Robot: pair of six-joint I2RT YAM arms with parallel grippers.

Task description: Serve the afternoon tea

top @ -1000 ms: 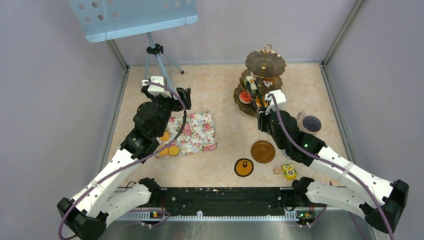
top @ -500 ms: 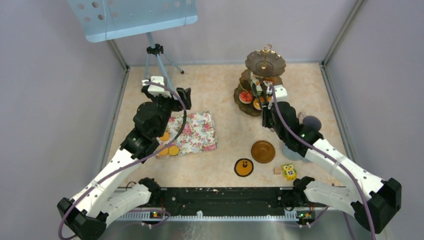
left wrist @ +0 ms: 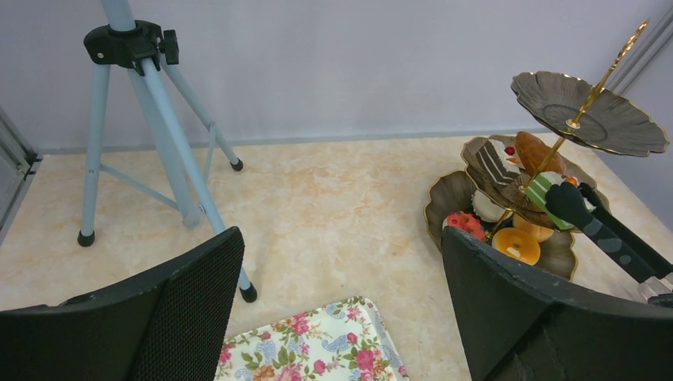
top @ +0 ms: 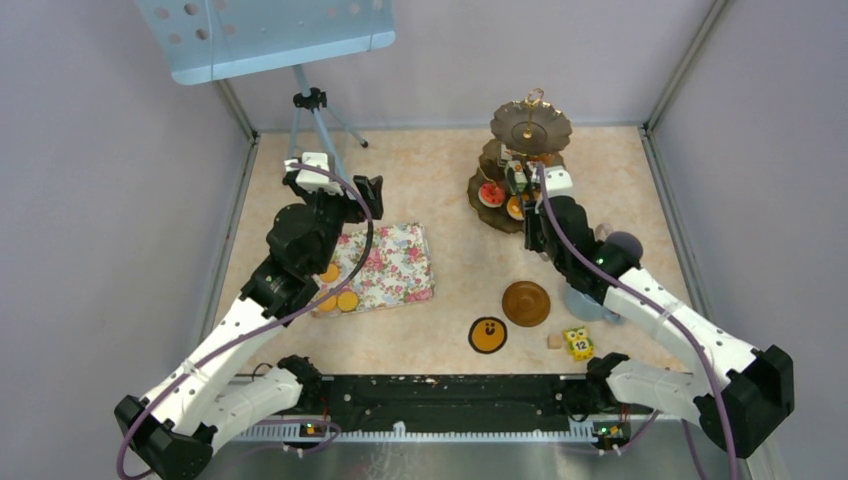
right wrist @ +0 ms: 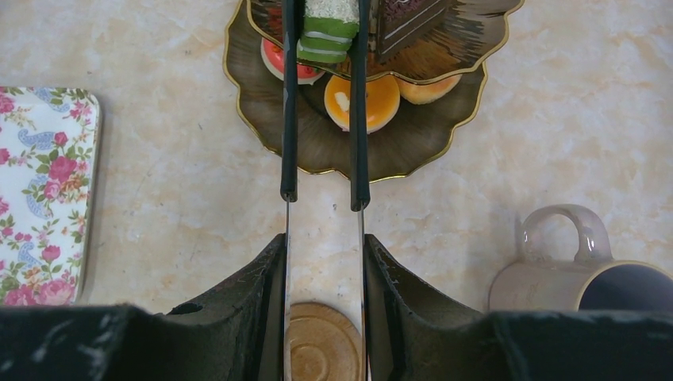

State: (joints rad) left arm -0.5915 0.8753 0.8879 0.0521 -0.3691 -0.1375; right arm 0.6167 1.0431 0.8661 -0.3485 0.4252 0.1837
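The dark three-tier gold-trimmed stand (top: 530,127) is at the back right. My right gripper (right wrist: 324,246) is shut on a pair of metal tongs (right wrist: 359,119). Their black tips pinch a green striped cake slice (right wrist: 327,32) at the edge of the stand's middle tier (right wrist: 468,48), next to a chocolate slice (right wrist: 405,20). An orange round (right wrist: 373,99) and a red round (right wrist: 305,71) lie on the bottom tier. Nearer me are the brown saucer (top: 526,302) and grey mug (right wrist: 571,278); the light blue cup (top: 578,302) is mostly hidden by my right arm. My left gripper (left wrist: 341,317) hangs open above the floral tray (top: 390,265).
Three orange rounds (top: 347,300) lie on the tray's near-left corner. An orange face coaster (top: 487,334), a small wooden cube (top: 553,341) and the yellow owl block (top: 578,343) lie near the front. A tripod (top: 310,100) with a blue plate (top: 265,35) stands at the back left.
My right arm has pushed the tongs with the green slice down, in over the stand's middle tier. The left arm has not moved.
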